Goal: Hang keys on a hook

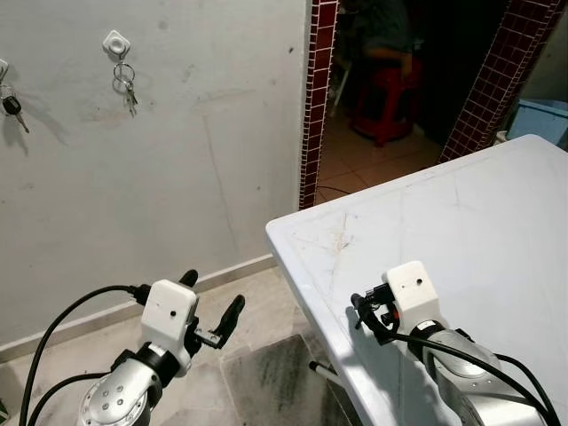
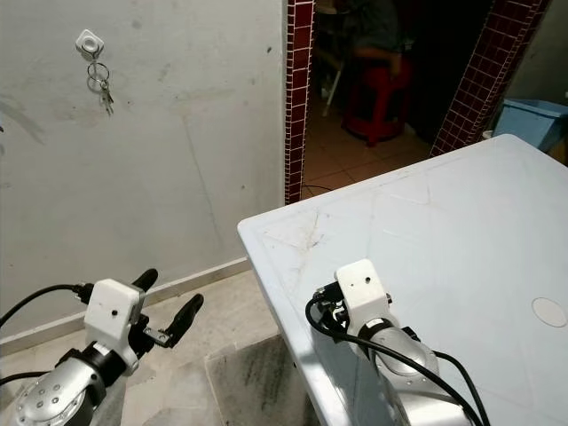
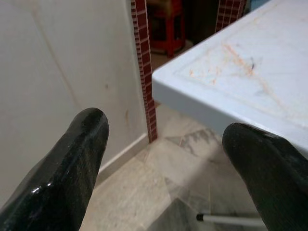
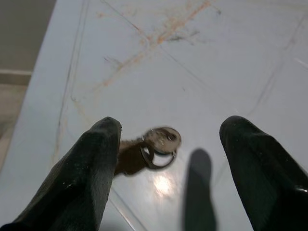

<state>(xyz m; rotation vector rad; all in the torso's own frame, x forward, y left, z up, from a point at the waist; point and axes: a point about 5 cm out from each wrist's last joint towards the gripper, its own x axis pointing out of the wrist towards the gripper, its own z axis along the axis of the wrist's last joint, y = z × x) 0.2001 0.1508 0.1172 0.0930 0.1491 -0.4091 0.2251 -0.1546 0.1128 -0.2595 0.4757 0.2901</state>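
A small key on a ring [image 4: 156, 147] lies on the white table [image 1: 479, 222] near its left edge. My right gripper [image 4: 171, 127] hovers just above it, open, with the key between and slightly below its two fingers. In the head view that gripper [image 1: 368, 311] sits over the table by its left edge. On the grey wall, a white hook [image 1: 116, 42] holds a bunch of keys [image 1: 126, 84]. A second hook at the far left carries a black-headed key [image 1: 12, 106]. My left gripper [image 1: 213, 302] is open and holds nothing, at about table height beside the table.
A doorway framed by maroon tiled pillars [image 1: 318, 98] opens behind the table, with a red stool [image 1: 386, 98] and a seated person inside. A blue bin [image 1: 543, 120] stands at the far right. A dark marble tile is part of the floor.
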